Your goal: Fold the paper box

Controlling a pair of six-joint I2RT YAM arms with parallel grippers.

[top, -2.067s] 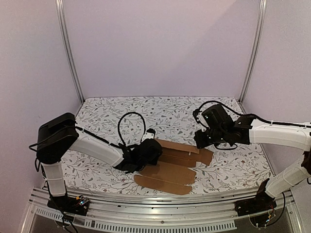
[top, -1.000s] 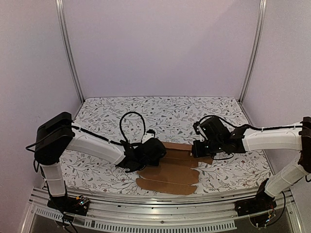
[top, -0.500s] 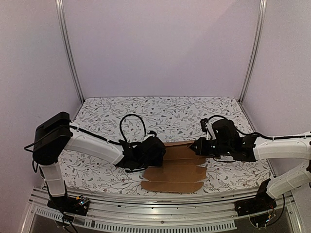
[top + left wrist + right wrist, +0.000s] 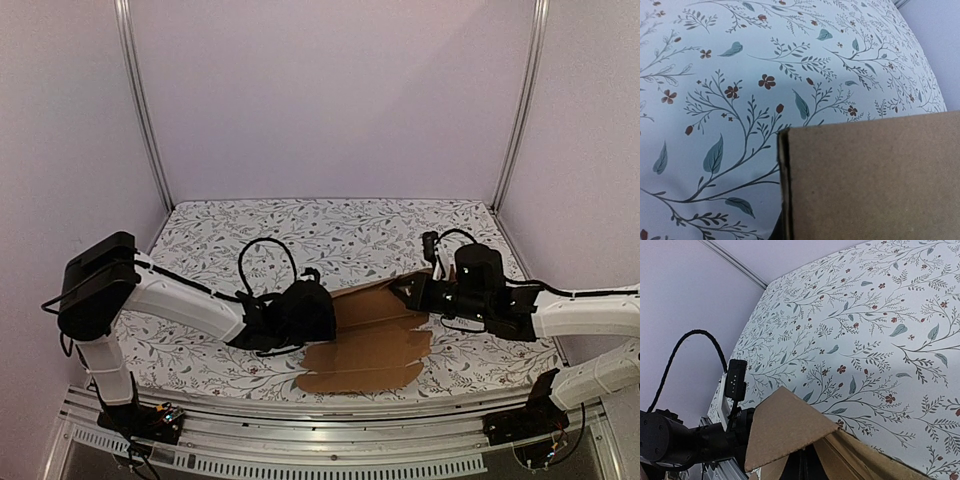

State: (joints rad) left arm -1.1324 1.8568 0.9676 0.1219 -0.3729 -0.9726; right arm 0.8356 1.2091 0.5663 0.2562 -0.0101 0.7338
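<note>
Paper box: a die-cut brown cardboard sheet (image 4: 368,335) lay on the floral table (image 4: 340,230) between the arms, near panels flat, far edge lifted
Left gripper: (image 4: 322,312) clamped shut on the sheet's left edge (its wrist view partly filled with cardboard)
Right gripper: (image 4: 412,292) closed on the far right flap, tilted up off the table
Step in hand: raising the far panel along its crease, by my reading
Next move: likely calls for both arms turning that panel over toward the near side together, so the sheet bends at the score and not elsewhere
</note>
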